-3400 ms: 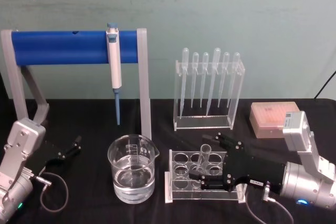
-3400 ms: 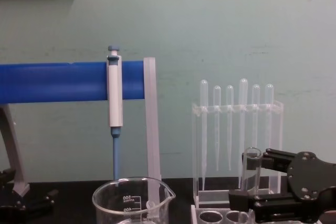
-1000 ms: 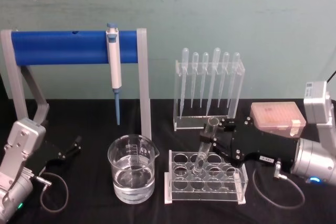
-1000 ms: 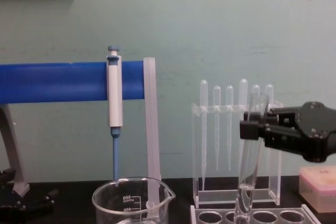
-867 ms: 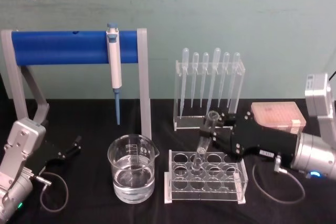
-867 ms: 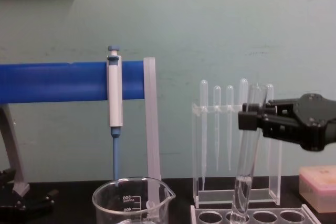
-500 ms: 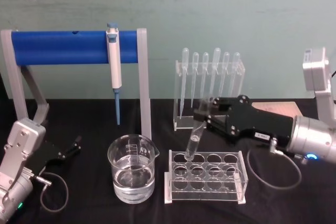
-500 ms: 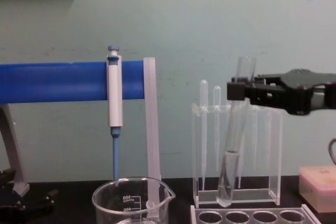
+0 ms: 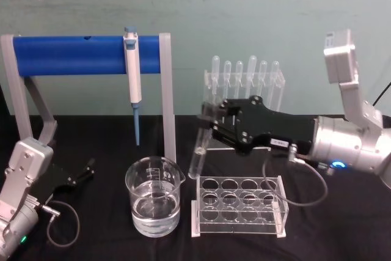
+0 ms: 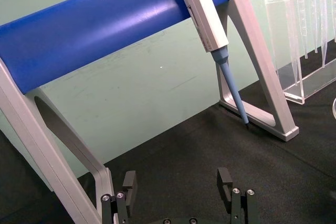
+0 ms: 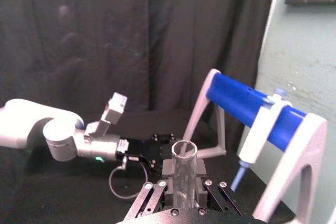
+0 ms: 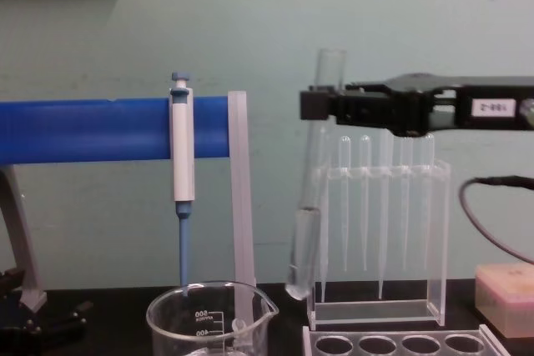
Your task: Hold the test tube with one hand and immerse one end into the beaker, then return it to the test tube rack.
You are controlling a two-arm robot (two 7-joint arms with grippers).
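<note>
Right gripper [image 9: 208,116] is out over the desk [image 9: 110,145], arm coming in from the right. Jaws are pinching the test tube [image 9: 197,151] near its top end. In the chest view the open rim of the test tube [image 12: 304,239] sticks out above the right gripper [image 12: 317,104] and the long body hangs below. The right wrist view looks across the desk and sees the rim at an angle from slightly above, seated between the two fingers [image 11: 167,167].

The tube is tilted, top toward the gripper and rounded bottom toward the robot's left. It hangs in the air, touching nothing but the jaws. Its bottom end is above the gap between the beaker [image 9: 153,178] and the test tube rack [image 9: 238,231], higher than the beaker rim and just right of it. It is not in the beaker or in any rack hole.

Left gripper [image 10: 178,192] sits low at the left of the desk, jaws spread and holding nothing.

Counts:
- 1 test tube
- 1 beaker, part full of clear liquid
- 1 rack with 12 holes (4 by 3), all open
- 6 pipettes [image 9: 252,68] upright in 1 clear pipette stand [image 9: 278,90] behind the rack
- 1 pipettor [image 9: 132,65] hanging on the blue bar stand [image 9: 73,55]
- 1 tip box [image 12: 505,289] at far right
</note>
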